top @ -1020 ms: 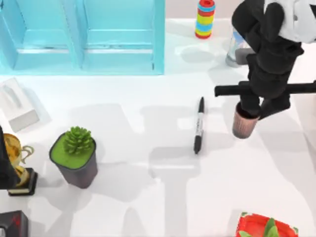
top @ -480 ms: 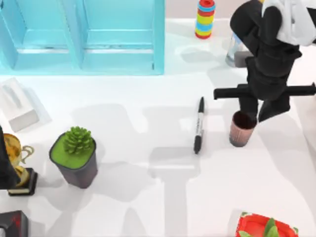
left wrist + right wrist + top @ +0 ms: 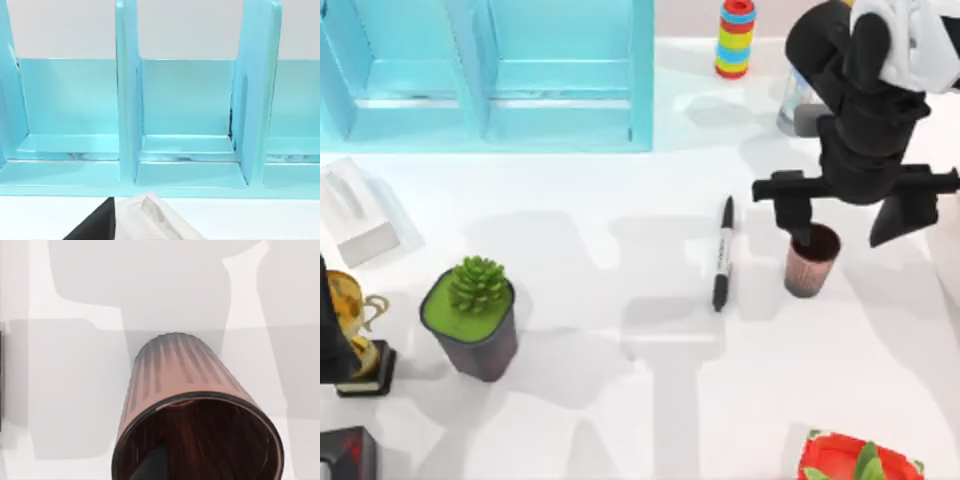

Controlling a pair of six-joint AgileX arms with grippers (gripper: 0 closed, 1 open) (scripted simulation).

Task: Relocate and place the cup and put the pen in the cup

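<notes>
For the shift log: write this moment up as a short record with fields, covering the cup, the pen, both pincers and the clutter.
cup: the cup stands upright on the table's right half, free of any grip
pen: the pen lies flat just left of the cup, apart from it
right pincer: the right pincer hangs open over the cup, one finger at its rim
left arm: parked at the left edge by the trophy
clutter: plant pot, blue shelf, ring stack
task state: pen not yet in cup
</notes>
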